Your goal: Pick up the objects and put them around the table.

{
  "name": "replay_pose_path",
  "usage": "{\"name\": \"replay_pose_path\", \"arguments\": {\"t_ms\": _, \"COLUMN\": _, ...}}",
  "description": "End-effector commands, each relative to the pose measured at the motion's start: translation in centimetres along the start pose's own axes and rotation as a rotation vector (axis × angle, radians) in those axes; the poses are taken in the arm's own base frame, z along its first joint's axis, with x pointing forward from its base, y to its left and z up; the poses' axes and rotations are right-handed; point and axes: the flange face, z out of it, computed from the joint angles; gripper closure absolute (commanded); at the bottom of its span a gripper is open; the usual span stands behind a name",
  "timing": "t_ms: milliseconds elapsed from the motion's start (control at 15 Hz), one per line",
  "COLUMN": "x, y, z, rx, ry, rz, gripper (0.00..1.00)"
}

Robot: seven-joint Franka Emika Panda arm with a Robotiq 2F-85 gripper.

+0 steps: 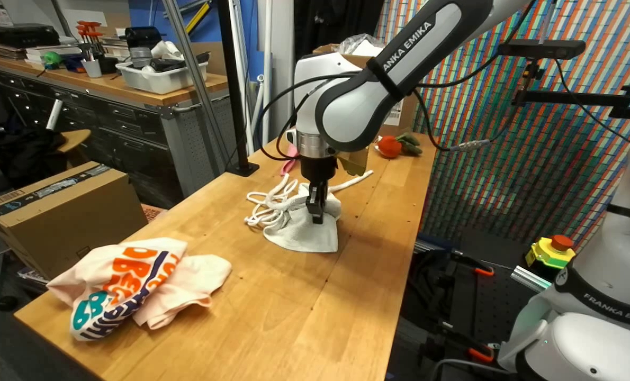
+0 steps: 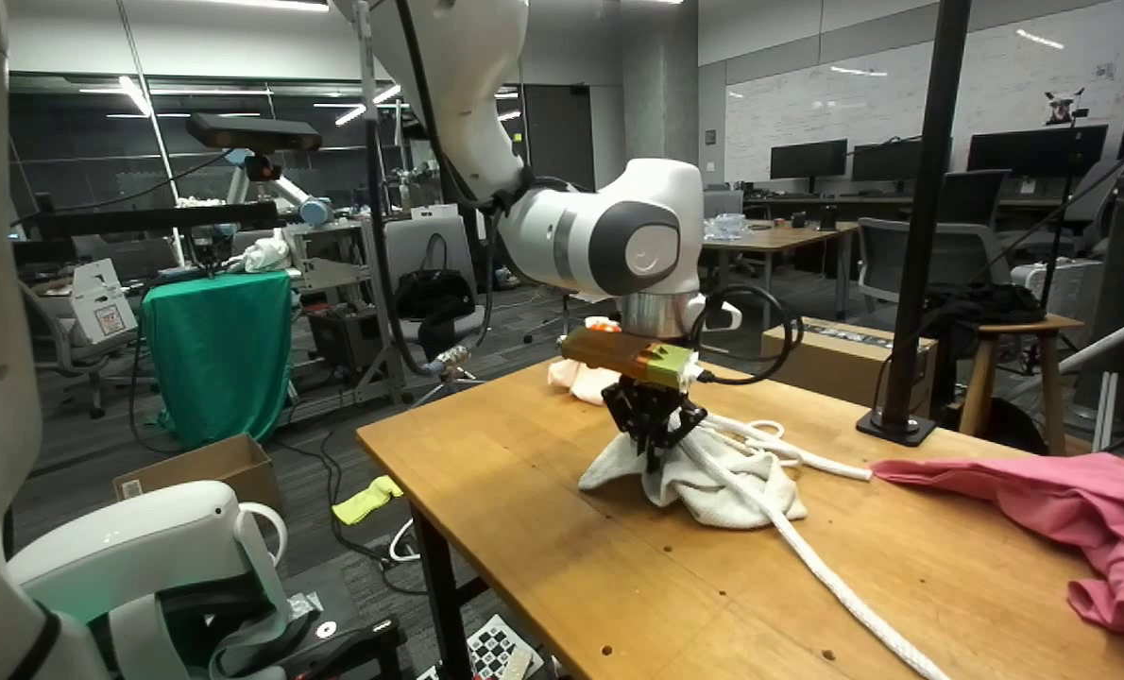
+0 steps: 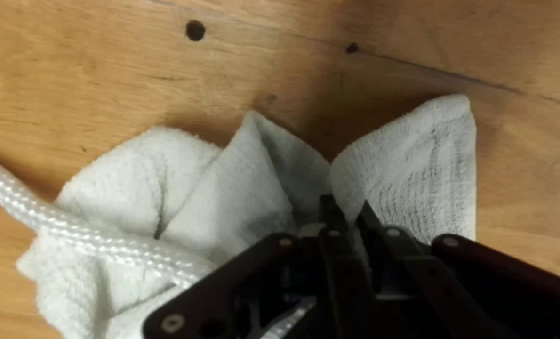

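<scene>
Claw [image 3: 347, 207] pinching white cloth [image 3: 233, 197]

That cloth is lying bunched on the table [image 1: 320, 317], seemingly awaiting lifting and placing; perhaps the cord [image 3: 82, 237] is being caught too. Pink cloth [image 2: 1091, 510] is lying near, patterned cloth [image 1: 137, 288] well apart: spreading is looking only part done.

White-grey cloth [image 1: 302, 233] bunched, apparently pinched.
</scene>
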Motion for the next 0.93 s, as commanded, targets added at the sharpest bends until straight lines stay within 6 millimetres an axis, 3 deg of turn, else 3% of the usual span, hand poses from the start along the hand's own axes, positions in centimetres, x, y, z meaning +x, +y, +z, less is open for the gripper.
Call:
{"name": "replay_pose_path", "arguments": {"t_ms": 0, "x": -2.2, "y": -3.6, "z": -5.0, "rx": 0.017, "ry": 0.023, "rz": -0.135, "gripper": 0.92}}
{"name": "replay_pose_path", "arguments": {"t_ms": 267, "x": -2.3, "y": -7.1, "z": -9.8, "rx": 0.016, "ry": 0.094, "rz": -0.193, "gripper": 0.92}}
{"name": "replay_pose_path", "arguments": {"t_ms": 400, "x": -2.0, "y": -7.8, "z": -12.1, "rx": 0.008, "ry": 0.144, "rz": -0.175, "gripper": 0.92}}
{"name": "replay_pose_path", "arguments": {"t_ms": 533, "x": -2.0, "y": -7.9, "z": -13.4, "rx": 0.021, "ry": 0.146, "rz": -0.179, "gripper": 0.92}}
{"name": "replay_pose_path", "arguments": {"t_ms": 867, "x": -2.8, "y": -9.7, "z": -13.7, "rx": 0.036, "ry": 0.136, "rz": -0.227, "gripper": 0.92}}
